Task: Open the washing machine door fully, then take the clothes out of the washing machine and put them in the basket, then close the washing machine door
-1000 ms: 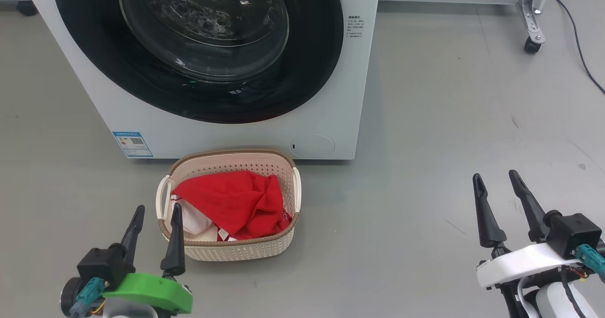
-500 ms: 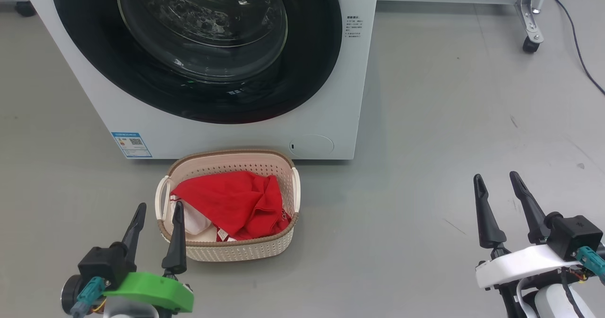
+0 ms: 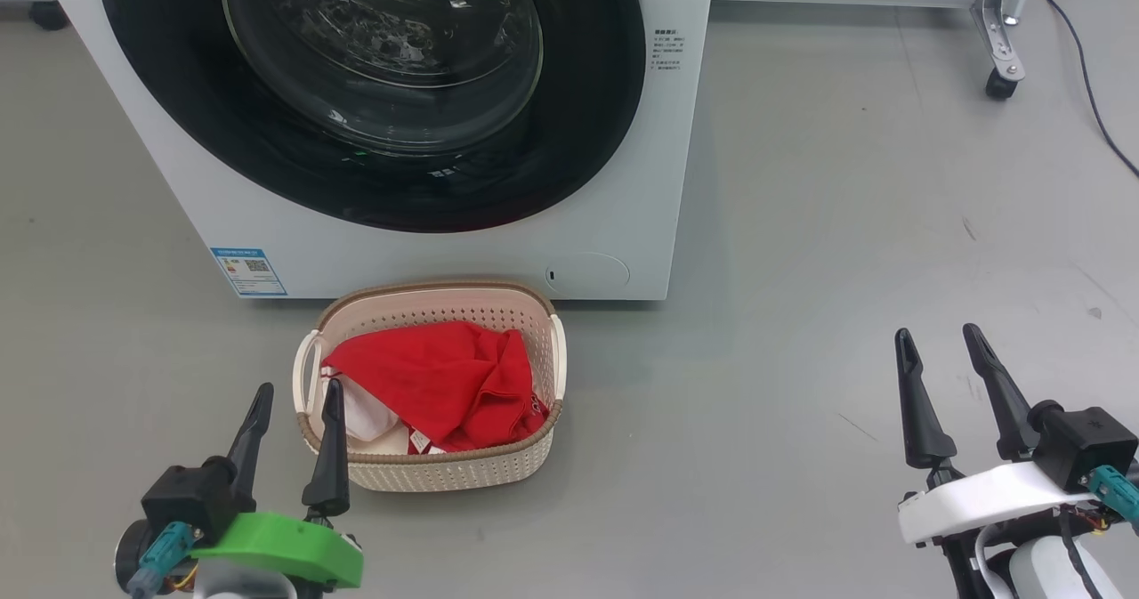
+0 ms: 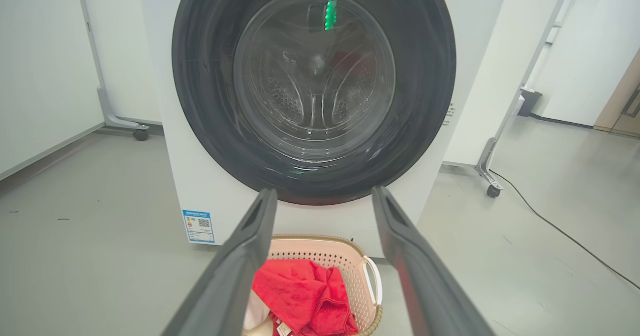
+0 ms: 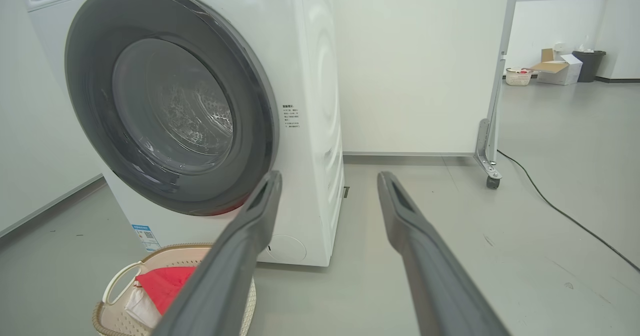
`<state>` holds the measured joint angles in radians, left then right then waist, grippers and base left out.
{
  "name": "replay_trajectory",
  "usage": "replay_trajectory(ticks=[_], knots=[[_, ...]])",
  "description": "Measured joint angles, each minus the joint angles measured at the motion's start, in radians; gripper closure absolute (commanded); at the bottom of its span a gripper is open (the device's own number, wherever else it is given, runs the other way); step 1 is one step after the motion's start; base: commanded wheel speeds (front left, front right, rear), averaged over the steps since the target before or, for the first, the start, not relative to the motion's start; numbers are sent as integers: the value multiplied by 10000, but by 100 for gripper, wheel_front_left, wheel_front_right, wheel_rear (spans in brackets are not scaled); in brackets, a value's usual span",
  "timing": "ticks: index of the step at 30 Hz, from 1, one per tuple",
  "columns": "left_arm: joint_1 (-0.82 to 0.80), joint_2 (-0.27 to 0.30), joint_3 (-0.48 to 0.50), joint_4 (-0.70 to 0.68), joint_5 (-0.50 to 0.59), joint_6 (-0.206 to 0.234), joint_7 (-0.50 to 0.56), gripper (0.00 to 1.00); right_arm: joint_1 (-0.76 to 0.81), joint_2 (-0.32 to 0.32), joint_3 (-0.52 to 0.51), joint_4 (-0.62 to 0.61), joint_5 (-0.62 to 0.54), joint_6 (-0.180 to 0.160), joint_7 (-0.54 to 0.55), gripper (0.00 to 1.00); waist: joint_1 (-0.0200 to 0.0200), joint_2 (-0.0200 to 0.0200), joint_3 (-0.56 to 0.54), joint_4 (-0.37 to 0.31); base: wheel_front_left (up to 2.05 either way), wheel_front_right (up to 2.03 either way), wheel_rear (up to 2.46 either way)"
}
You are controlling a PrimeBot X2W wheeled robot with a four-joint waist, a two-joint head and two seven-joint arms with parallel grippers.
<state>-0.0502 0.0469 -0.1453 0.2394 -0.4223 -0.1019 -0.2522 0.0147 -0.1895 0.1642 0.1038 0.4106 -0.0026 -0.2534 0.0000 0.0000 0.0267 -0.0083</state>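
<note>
Left gripper (image 3: 299,387) near left, green wrist mount. Its two dark fingers are spread with nothing between them, just beside the near-left corner of the basket (image 3: 445,476). Right gripper (image 3: 936,332) near right, white mount, fingers spread too and holding nothing. It is over bare grey floor (image 3: 801,359), well apart from the basket and the washing machine (image 3: 641,225).

Basket sits on the floor just in front of the machine's base. It has cream perforated walls, a brown woven-look rim and white side handles. Clothes (image 3: 445,372) are inside it: a crumpled red garment on top covers most of the inside. A white piece (image 3: 369,416) is tucked under it at the near-left corner.

Washing machine is behind the basket, a white front-loader. Blue label (image 3: 249,271) low left on the front, round service flap (image 3: 587,273) low right, small printed text right of the door (image 3: 587,136). Door is shut, flush with the front, with a glossy black rim and bulging clear glass. The perforated steel drum shows through the glass in the left wrist view.

Far right: metal frame leg on a caster (image 3: 1001,83), with a black cable (image 3: 1084,69) trailing over the floor beside it. Farther back in the right wrist view are a cardboard box (image 5: 555,71), a small white basket (image 5: 518,76) and a dark bin (image 5: 589,64) by the wall.
</note>
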Motion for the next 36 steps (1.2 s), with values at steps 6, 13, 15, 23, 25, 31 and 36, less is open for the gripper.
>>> replay_trajectory(ticks=[6,13,15,23,25,31,36], knots=[[0,0,6,-8,-19,-2,0,0,27,4,-6,-4,0,4,0,0,0,0,1,13,0,0,0],[3,-2,6,-8,-194,-15,0,0,107,4,-8,-6,0,6,0,0,0,0,-13,26,0,0,0],[5,-4,6,-6,-194,-15,0,0,112,4,-10,-6,0,8,0,0,0,0,-20,29,0,0,0],[19,-6,4,-6,-265,-52,0,0,143,8,-8,-4,0,10,0,0,0,0,-52,34,0,0,0],[33,-6,6,-6,-265,-56,0,0,144,8,-8,-4,0,10,0,0,0,0,-57,33,0,0,0],[42,-12,21,59,-267,-56,8,100,149,29,4,59,0,8,2,100,0,0,-74,26,0,0,0],[329,-107,-58,566,-268,-56,50,100,464,324,105,571,10,8,15,100,0,0,-74,26,0,0,0]])
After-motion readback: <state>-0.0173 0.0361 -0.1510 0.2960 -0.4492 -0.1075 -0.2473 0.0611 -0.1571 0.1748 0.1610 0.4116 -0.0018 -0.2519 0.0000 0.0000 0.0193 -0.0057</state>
